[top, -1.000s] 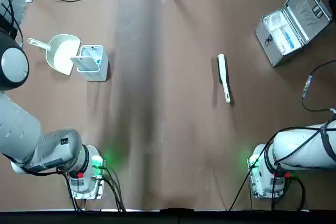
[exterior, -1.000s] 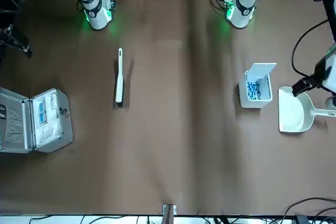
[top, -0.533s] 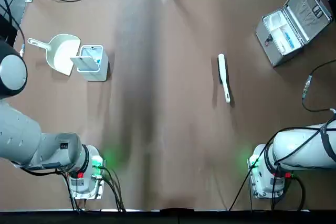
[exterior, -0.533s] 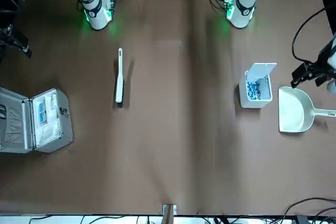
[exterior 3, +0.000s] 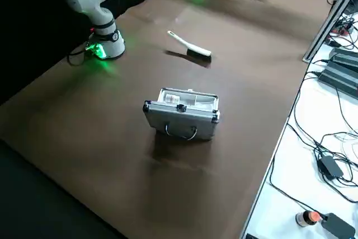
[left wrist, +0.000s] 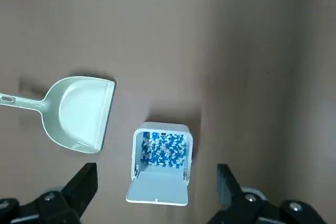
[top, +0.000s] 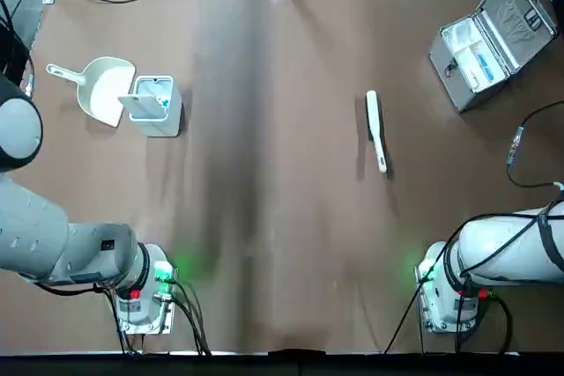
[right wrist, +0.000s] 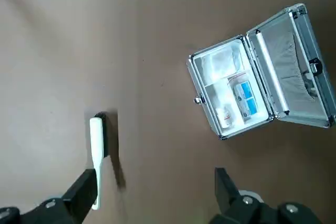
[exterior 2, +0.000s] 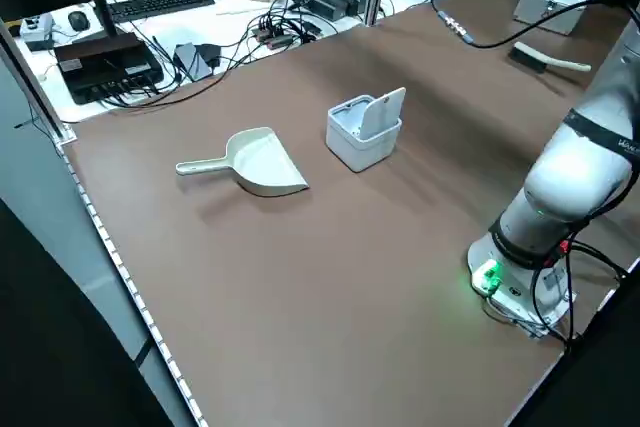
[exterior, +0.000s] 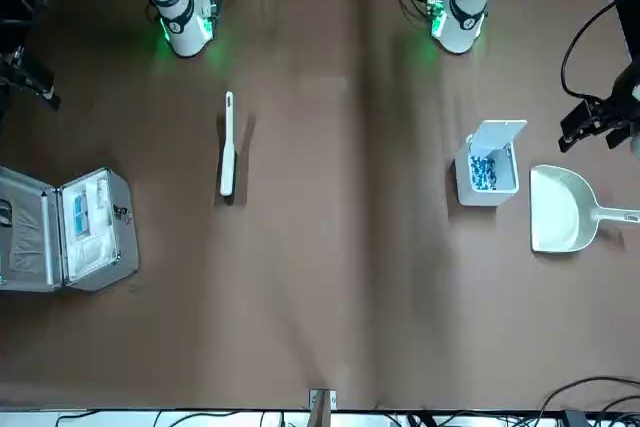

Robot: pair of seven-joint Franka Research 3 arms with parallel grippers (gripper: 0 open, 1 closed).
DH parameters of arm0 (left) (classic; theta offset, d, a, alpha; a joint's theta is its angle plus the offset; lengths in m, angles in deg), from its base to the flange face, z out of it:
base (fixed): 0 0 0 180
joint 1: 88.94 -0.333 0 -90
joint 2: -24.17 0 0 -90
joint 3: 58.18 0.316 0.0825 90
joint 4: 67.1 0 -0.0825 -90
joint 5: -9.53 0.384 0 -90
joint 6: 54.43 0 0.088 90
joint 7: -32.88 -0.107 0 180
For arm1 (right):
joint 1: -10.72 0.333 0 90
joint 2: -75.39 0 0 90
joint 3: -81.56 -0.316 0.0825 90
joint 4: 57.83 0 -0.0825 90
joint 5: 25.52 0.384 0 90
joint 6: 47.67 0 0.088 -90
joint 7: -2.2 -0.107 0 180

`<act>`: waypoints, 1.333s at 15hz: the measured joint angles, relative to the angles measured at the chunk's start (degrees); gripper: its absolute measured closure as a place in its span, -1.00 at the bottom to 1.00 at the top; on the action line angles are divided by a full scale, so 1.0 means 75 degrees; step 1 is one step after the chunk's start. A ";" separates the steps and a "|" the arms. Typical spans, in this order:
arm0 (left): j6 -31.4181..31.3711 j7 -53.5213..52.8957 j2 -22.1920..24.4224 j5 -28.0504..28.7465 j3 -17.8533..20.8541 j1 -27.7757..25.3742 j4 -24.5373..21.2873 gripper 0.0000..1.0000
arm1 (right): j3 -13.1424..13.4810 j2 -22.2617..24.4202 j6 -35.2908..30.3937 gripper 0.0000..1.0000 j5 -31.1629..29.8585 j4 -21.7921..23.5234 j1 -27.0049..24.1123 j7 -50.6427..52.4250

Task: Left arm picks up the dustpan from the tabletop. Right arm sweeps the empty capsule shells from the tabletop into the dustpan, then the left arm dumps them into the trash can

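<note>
My black two-finger left gripper (left wrist: pixel 157 184) hung above the brown tabletop (left wrist: pixel 152 40), jaws wide apart and holding nothing, with the pale cream-white plastic dustpan (left wrist: pixel 79 114) lying below and beyond them, beside the light-grey square flip-lid bin (left wrist: pixel 163 156).

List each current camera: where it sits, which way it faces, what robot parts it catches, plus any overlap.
Top: overhead, robot's way; both arms.
Front: across the table, facing the robot; both arms.
Left side: robot's left, diagonally down; left arm.
Right side: robot's right, diagonally down; right arm's base.
Left wrist: its open claw.
Right wrist: its open claw.
Top and front share the dustpan.
</note>
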 joint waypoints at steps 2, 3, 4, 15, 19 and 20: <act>0.0002 0.0032 0.0000 0.0000 0.0000 0.0001 -0.0001 -1.00 | 0.0002 0.0000 -0.0002 -0.97 0.0000 0.0000 -0.0003 0.0000; 0.0004 0.0038 0.0000 0.0000 -0.0001 0.0002 -0.0001 -1.00 | 0.0005 0.0000 -0.0003 -0.97 0.0000 0.0000 -0.0006 0.0000; 0.0004 0.0038 0.0000 0.0000 -0.0002 0.0002 0.0000 -1.00 | 0.0007 0.0000 -0.0004 -0.97 0.0000 0.0000 -0.0008 0.0001; 0.0004 0.0043 0.0001 -0.0001 -0.0002 0.0029 0.0000 -1.00 | 0.0011 0.0000 -0.0004 -0.97 0.0000 0.0000 -0.0010 0.0001; 0.0004 0.0060 0.0001 -0.0014 -0.0004 0.0036 0.0000 -1.00 | 0.0012 0.0000 -0.0004 -0.97 0.0000 0.0000 -0.0011 0.0001; 0.0004 0.0112 0.0001 -0.0017 -0.0005 0.0037 0.0000 -1.00 | 0.0012 0.0000 -0.0004 -0.97 0.0000 0.0000 -0.0011 0.0001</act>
